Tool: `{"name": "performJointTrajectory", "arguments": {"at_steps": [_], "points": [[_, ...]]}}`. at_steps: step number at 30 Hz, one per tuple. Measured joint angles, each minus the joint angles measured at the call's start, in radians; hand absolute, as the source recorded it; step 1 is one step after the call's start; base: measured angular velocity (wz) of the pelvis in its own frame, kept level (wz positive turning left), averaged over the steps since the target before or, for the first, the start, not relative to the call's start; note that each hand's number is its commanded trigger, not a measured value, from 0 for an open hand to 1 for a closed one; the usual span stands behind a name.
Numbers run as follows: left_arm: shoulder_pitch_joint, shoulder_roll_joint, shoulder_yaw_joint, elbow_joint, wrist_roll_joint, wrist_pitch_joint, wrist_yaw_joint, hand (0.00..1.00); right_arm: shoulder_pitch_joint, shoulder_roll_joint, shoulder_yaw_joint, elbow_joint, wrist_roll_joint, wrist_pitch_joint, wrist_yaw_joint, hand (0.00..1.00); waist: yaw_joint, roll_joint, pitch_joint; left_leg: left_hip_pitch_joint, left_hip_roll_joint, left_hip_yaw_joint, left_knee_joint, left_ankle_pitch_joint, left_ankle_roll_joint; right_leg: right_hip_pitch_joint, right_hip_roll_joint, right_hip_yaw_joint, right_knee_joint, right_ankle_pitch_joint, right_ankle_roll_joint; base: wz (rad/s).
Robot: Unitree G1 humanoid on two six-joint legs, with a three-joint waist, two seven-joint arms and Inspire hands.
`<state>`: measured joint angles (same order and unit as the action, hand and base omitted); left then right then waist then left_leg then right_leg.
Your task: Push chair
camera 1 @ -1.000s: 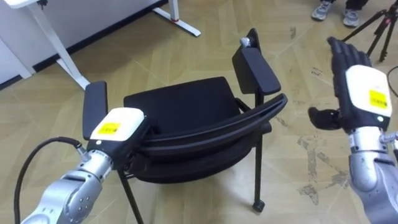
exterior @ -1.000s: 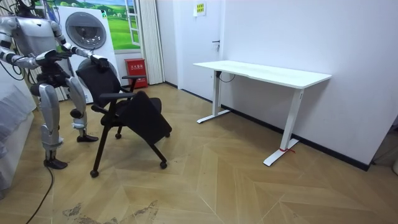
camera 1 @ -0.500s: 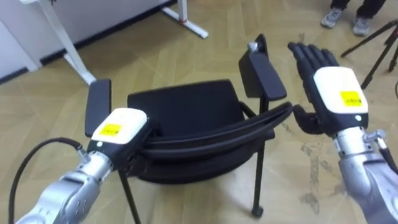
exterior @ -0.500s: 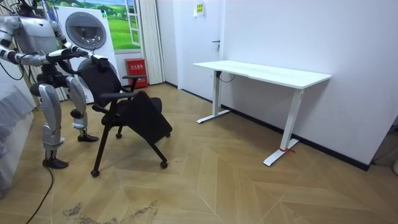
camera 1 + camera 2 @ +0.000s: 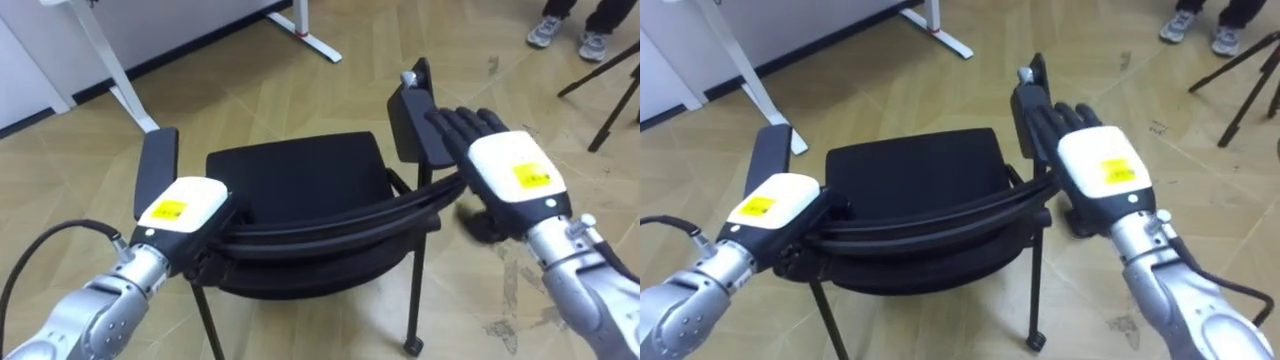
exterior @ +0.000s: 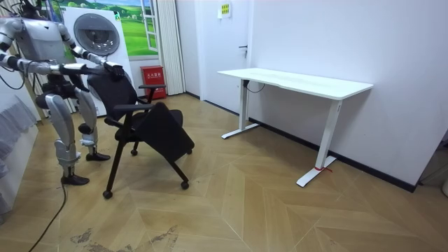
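Chair (image 5: pixel 300 180), one, two armrests (image 5: pixel 155 172); right hand (image 5: pixel 510 175) straight-fingered at its backrest (image 5: pixel 330 215); left hand (image 5: pixel 185 205) there too, grip untellable.

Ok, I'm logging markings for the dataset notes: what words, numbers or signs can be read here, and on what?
Yellow label on the left hand: too small to read.
Second yellow label on the right hand: too blurred to read.
Yellow wall sign: too small to read.
Red box: markings too small to read.
Nothing here can be quoted.
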<state>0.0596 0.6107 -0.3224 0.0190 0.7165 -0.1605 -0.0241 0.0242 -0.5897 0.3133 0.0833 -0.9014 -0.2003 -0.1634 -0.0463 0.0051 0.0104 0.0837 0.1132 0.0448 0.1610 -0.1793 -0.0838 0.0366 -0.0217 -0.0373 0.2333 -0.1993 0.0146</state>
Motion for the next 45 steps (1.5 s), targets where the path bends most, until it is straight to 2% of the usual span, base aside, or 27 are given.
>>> {"name": "performJointTrajectory", "arguments": {"at_steps": [2,4,17,18,19,27,30,33,36,40,45], "points": [[-0.015,-0.001,-0.018,0.001,0.000,0.000,-0.001,1.00,-0.001,0.000,0.037,-0.006,-0.002,-0.013,0.040,0.00,0.000,0.000,0.0001,0.000,-0.008,0.009,-0.003,0.000,0.000,0.001,-0.010,-0.006,-0.006,0.004,0.007,0.06],[-0.019,0.000,-0.021,0.001,-0.001,0.000,-0.004,1.00,-0.004,-0.001,0.037,-0.007,0.002,-0.017,0.060,0.00,0.000,-0.003,0.0003,0.002,-0.010,0.009,-0.003,0.000,0.000,0.008,-0.012,-0.006,-0.014,0.007,0.011,0.04],[-0.027,-0.003,-0.027,0.011,-0.002,-0.002,-0.017,1.00,-0.015,-0.002,0.036,-0.005,0.000,-0.017,0.121,0.00,-0.003,-0.007,0.0011,0.016,-0.010,0.009,-0.007,0.000,0.000,0.030,-0.013,-0.022,-0.029,0.006,0.011,0.01],[-0.027,-0.003,-0.027,0.011,-0.002,-0.003,-0.017,1.00,-0.015,-0.002,0.036,-0.004,0.000,-0.016,0.122,0.27,-0.002,-0.008,0.0009,0.016,-0.010,0.009,-0.007,0.000,0.000,0.030,-0.013,-0.022,-0.029,0.006,0.011,0.00],[-0.027,-0.003,-0.027,0.010,-0.002,-0.005,-0.018,1.00,-0.015,-0.002,0.037,-0.004,0.000,-0.016,0.123,1.00,0.000,-0.008,0.0008,0.016,-0.010,0.009,-0.007,0.000,0.000,0.031,-0.013,-0.023,-0.030,0.006,0.011,0.00],[-0.038,-0.003,-0.035,0.009,-0.001,-0.007,-0.025,1.00,-0.017,-0.002,0.040,-0.017,0.003,0.011,0.145,1.00,0.006,-0.009,0.0005,0.013,-0.010,0.008,-0.008,0.000,0.000,0.031,-0.013,-0.030,-0.033,0.006,0.011,0.01],[-0.047,-0.003,-0.044,0.008,-0.001,-0.011,-0.027,1.00,-0.017,-0.002,0.042,-0.018,0.017,0.019,0.154,1.00,0.019,-0.009,0.0001,0.012,-0.010,0.007,-0.008,0.000,0.000,0.032,-0.013,-0.030,-0.037,0.006,0.011,0.00],[-0.046,-0.003,-0.054,-0.009,0.004,-0.016,-0.031,1.00,-0.022,0.002,0.039,-0.017,0.059,0.044,0.146,1.00,0.031,-0.007,-0.0012,0.010,-0.010,0.008,-0.008,0.000,0.000,0.035,-0.014,-0.035,-0.044,0.006,0.011,0.04],[-0.039,-0.002,-0.055,-0.014,0.015,-0.032,-0.028,1.00,-0.004,-0.015,0.038,-0.020,0.077,0.032,0.144,1.00,0.043,-0.006,-0.0019,0.015,-0.007,0.008,-0.008,0.000,0.000,0.047,-0.013,-0.050,-0.046,0.006,0.011,0.10],[-0.033,0.000,-0.055,-0.014,0.015,-0.032,-0.020,1.00,-0.001,-0.018,0.039,-0.019,0.078,0.020,0.143,1.00,0.038,-0.004,-0.0035,0.019,-0.006,0.009,-0.007,0.000,0.000,0.055,-0.013,-0.052,-0.047,0.006,0.011,0.05],[-0.020,0.000,-0.059,-0.011,0.018,-0.033,0.010,1.00,-0.001,-0.017,0.039,-0.019,0.078,0.016,0.143,1.00,0.026,0.001,-0.0003,0.030,-0.007,0.010,-0.009,0.000,0.000,0.066,-0.013,-0.050,-0.048,0.006,0.011,0.02]]}}
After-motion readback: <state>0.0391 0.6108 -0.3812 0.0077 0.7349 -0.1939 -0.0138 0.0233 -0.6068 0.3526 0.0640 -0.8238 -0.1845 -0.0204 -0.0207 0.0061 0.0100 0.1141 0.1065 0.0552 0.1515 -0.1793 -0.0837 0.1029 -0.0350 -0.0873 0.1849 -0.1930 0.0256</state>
